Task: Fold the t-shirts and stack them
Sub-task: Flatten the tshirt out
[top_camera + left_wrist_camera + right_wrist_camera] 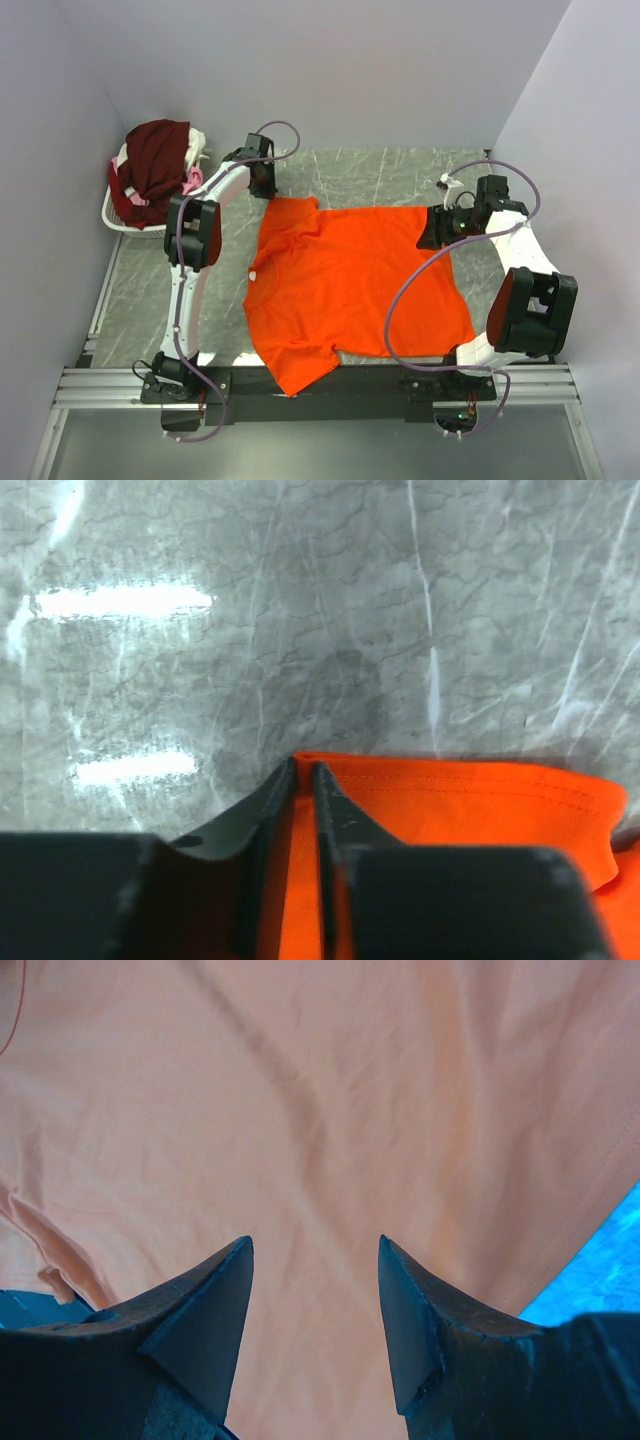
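Note:
The orange t-shirt (350, 280) lies spread flat on the grey table, collar to the left, one sleeve hanging over the near edge. My left gripper (266, 188) is at the shirt's far left sleeve; in the left wrist view it (304, 768) is shut on the orange sleeve hem (480, 800). My right gripper (432, 236) hovers over the shirt's far right corner; in the right wrist view it (315, 1245) is open, with the shirt cloth (320, 1110) below. Maroon, pink and white t-shirts (155, 165) are piled in the basket.
A white wire basket (120, 218) stands at the far left by the wall. Grey walls enclose the table on three sides. A metal rail (330, 385) runs along the near edge with both arm bases.

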Controlling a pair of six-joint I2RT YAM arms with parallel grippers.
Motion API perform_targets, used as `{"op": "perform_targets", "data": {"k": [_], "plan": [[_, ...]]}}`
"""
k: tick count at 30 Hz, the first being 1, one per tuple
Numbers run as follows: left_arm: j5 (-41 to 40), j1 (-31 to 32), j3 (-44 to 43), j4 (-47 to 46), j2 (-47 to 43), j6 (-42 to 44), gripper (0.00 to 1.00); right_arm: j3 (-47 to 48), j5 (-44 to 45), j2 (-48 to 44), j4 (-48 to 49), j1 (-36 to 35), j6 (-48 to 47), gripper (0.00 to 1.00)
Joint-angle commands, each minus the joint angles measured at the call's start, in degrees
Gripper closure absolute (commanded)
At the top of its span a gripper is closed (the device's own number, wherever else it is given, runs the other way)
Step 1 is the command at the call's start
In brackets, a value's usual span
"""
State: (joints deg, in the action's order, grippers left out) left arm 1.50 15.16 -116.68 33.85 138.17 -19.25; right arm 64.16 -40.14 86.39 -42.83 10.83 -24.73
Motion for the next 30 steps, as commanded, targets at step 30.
{"op": "perform_targets", "data": {"k": [30], "plan": [[1.84, -3.73, 22.03, -5.54, -23.65, -1.23, 1.0, 48.5, 18.96, 42.27, -5.51, -2.12, 15.41, 0.51]]}}
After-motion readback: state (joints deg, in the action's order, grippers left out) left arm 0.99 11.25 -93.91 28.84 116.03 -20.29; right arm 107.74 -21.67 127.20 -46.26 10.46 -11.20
